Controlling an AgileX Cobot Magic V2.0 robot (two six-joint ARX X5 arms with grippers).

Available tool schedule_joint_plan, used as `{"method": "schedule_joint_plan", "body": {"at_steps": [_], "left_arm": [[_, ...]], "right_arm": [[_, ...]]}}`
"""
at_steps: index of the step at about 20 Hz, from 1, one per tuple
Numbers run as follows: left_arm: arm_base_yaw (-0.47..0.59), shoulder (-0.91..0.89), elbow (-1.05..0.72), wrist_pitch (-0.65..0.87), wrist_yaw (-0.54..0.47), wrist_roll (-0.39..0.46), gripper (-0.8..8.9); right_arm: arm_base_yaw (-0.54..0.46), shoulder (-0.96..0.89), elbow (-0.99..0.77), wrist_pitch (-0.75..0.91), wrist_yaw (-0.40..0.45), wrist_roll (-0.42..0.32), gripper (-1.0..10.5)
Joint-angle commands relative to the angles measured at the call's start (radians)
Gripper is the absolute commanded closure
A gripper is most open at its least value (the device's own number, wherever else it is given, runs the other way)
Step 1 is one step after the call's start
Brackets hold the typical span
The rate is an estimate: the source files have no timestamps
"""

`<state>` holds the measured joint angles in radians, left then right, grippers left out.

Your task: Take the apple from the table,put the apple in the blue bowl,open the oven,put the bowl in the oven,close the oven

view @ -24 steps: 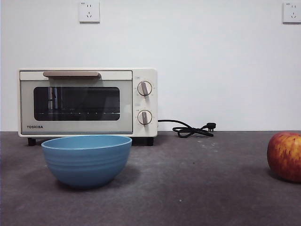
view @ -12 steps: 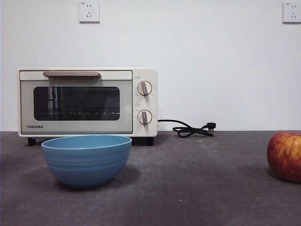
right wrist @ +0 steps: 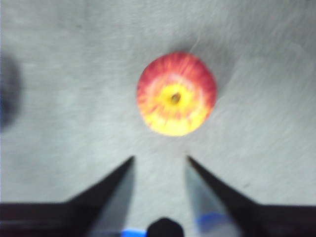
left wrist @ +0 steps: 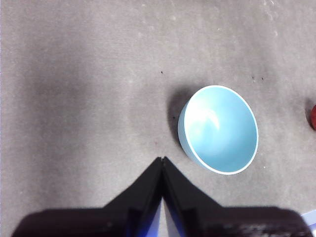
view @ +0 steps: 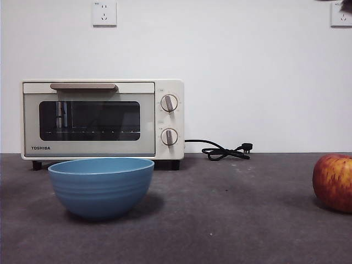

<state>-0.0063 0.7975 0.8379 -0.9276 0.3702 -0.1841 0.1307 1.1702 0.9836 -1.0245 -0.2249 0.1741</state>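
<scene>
Newly present against the earlier front frames: a dark tip of an arm at the top right corner; apple, bowl and oven are unmoved.

Apple (view: 333,182): red with yellow streaks, resting on the table (view: 231,220) at the far right edge of the front view, partly cut off. The right wrist view shows it stem-up, untouched.

Right gripper (right wrist: 160,160): above the apple and apart from it, jaws only partly open, holding nothing. Picture blurred, so exact alignment is uncertain.

Blue bowl (view: 101,186): empty, upright, near and left of centre, well apart from the apple.

Left gripper (left wrist: 162,160): high over the table beside the bowl, jaws pressed together, holding nothing.

Oven (view: 102,119): far left, behind the bowl, door closed; cord (view: 220,149) trailing right.

Risks, as judgement: the apple appears off-centre between the jaws, so a descent could strike it and send it rolling. A round, smooth fruit may also slip from a shallow pinch during carriage to the bowl.
</scene>
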Motion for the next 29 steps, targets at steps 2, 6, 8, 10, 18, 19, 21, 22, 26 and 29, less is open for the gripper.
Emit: {"method": "schedule_joint_plan", "body": {"at_steps": [2, 6, 8, 10, 18, 19, 21, 22, 26, 29], "left_arm": [[-0.002, 0.0, 0.001, 0.001, 0.004, 0.013, 8.18], [-0.002, 0.0, 0.001, 0.001, 0.003, 0.038, 8.18], [-0.002, 0.0, 0.001, 0.001, 0.003, 0.039, 8.18], [-0.002, 0.002, 0.001, 0.001, 0.003, 0.041, 8.18], [-0.002, 0.008, 0.001, 0.0, 0.003, 0.061, 8.18], [-0.002, 0.008, 0.001, 0.0, 0.003, 0.061, 8.18], [-0.002, 0.008, 0.001, 0.0, 0.003, 0.061, 8.18], [-0.002, 0.008, 0.001, 0.0, 0.003, 0.062, 8.18], [-0.002, 0.008, 0.001, 0.001, 0.003, 0.065, 8.18], [-0.002, 0.009, 0.001, 0.002, 0.003, 0.065, 8.18]], "right_arm": [[0.087, 0.087, 0.077, 0.006, 0.142, 0.011, 5.0], [0.15, 0.204, 0.137, 0.011, 0.161, 0.011, 3.4], [0.164, 0.26, 0.137, 0.032, 0.184, 0.028, 3.5], [0.164, 0.309, 0.137, 0.041, 0.212, 0.038, 3.5], [0.164, 0.446, 0.134, 0.093, 0.244, 0.045, 3.5], [0.164, 0.464, 0.132, 0.097, 0.243, 0.055, 3.5], [0.164, 0.494, 0.13, 0.095, 0.242, 0.068, 3.5], [0.164, 0.502, 0.13, 0.098, 0.24, 0.07, 3.5], [0.164, 0.502, 0.129, 0.089, 0.24, 0.088, 6.2], [0.164, 0.502, 0.129, 0.07, 0.24, 0.085, 7.7]]}}
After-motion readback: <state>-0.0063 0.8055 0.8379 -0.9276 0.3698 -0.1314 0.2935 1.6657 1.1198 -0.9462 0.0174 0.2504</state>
